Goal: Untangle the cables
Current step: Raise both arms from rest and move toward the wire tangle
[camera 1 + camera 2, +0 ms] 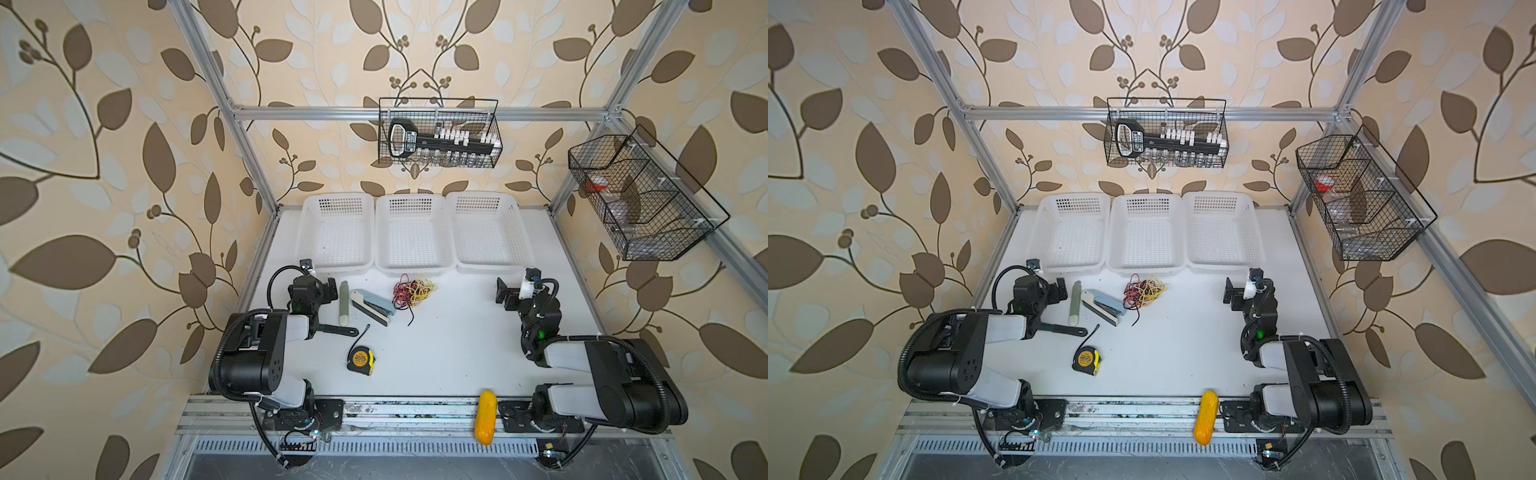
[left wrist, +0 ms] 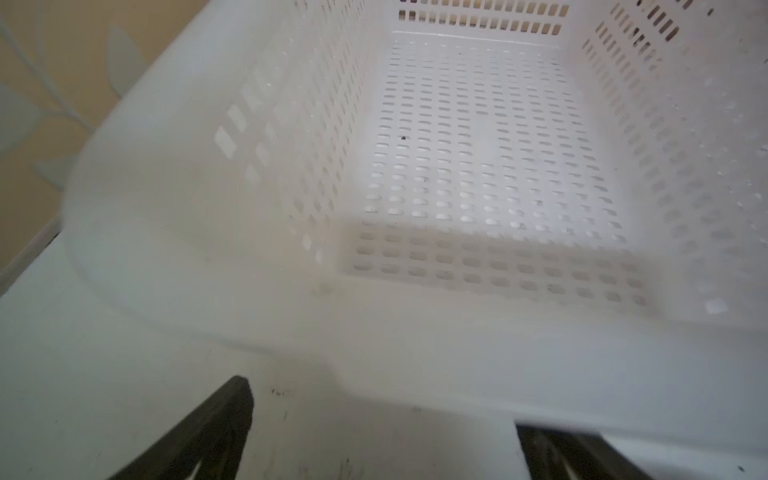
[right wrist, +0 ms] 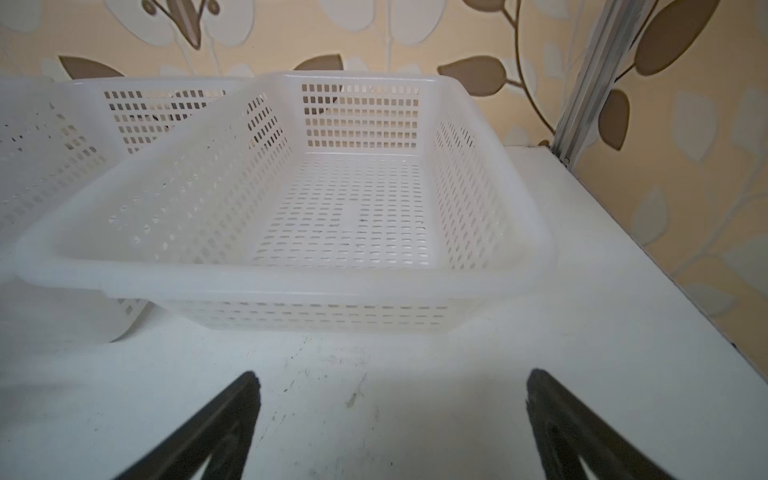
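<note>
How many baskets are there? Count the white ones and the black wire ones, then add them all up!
White plastic baskets on the table: 3
Black wire baskets hanging on the frame: 2
Total: 5

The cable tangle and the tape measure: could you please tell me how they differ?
The cable tangle is a loose heap of thin red, yellow and black wires; the tape measure is a compact yellow-and-black case. The tangle lies by the middle white basket; the tape measure lies nearer the front edge of the table. Both rest on it, unheld.
</note>
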